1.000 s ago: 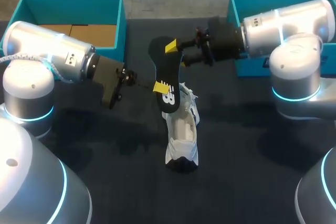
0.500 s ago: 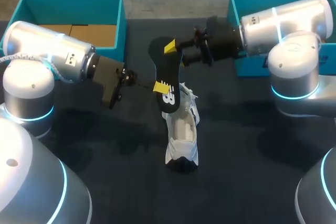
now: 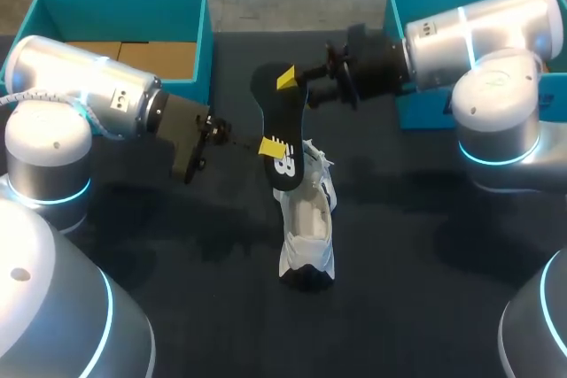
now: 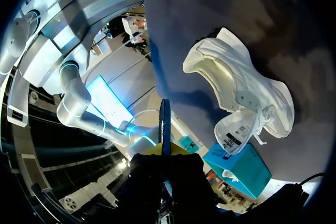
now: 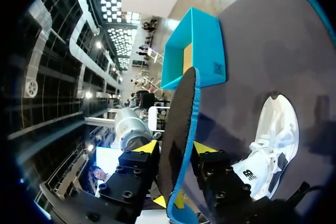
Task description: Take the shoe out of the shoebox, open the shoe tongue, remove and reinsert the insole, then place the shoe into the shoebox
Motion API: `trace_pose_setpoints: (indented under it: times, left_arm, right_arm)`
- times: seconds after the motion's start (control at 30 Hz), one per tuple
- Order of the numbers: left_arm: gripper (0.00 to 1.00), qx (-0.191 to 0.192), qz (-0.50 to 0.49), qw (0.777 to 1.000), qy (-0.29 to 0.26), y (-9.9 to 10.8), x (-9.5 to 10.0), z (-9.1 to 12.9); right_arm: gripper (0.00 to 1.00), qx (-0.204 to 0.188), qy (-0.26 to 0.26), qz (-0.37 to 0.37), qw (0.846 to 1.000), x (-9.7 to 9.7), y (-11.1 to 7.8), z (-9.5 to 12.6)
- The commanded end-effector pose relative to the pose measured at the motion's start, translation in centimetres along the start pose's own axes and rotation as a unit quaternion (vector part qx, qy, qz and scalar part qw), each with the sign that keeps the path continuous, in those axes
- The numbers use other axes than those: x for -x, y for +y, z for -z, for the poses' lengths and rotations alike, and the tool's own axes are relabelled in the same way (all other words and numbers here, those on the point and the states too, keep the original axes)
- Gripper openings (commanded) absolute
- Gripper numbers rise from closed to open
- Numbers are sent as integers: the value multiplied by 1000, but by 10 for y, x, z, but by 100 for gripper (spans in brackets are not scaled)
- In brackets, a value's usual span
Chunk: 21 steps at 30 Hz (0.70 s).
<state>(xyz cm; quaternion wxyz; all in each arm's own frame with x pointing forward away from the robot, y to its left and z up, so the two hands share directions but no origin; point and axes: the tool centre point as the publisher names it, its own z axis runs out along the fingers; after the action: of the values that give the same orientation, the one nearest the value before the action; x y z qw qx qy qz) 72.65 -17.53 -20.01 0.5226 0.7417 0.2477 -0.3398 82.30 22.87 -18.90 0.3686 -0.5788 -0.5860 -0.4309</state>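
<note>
At mid-frame, above the white shoe [image 3: 306, 227] on the dark counter [image 3: 416, 245], the left claw [image 3: 268, 146] and right claw [image 3: 288, 80] each gripped the black insole [image 3: 282, 117].

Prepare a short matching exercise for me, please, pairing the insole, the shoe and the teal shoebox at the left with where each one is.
Things: 1 insole; 2 white shoe; 3 teal shoebox.
Places: A at the far left corner of the table; B standing on the table, in the middle; C in the air, gripped by the left tool and the right tool.
Pairs: 1-C, 2-B, 3-A.
</note>
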Motion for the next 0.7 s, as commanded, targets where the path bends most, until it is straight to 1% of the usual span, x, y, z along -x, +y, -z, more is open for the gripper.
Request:
trace_pose_setpoints:
  times: [0.03, 0.1, 0.2, 0.53, 0.63, 0.7]
  left_arm:
    - [0, 1, -2, 1000, 0, 0, -1, -1]
    - [0, 1, -2, 1000, 0, 0, -1, -1]
    - [0, 1, -2, 1000, 0, 0, -1, -1]
    - [0, 1, -2, 1000, 0, 0, -1, -1]
    - [0, 1, -2, 1000, 0, 0, -1, -1]
    - [0, 1, -2, 1000, 0, 0, -1, -1]
  right_arm:
    - [31, -1, -6, -1, 1000, -3, -1, -1]
    - [26, -2, -6, -2, 1000, -3, -1, -1]
    - [24, -4, -6, -2, 1000, -3, -2, -3]
    - [20, -6, -6, -3, 1000, -3, -1, -4]
    - [14, -5, -5, -2, 1000, -4, -1, -4]
    - [4, -4, -5, -3, 1000, -4, -1, -4]
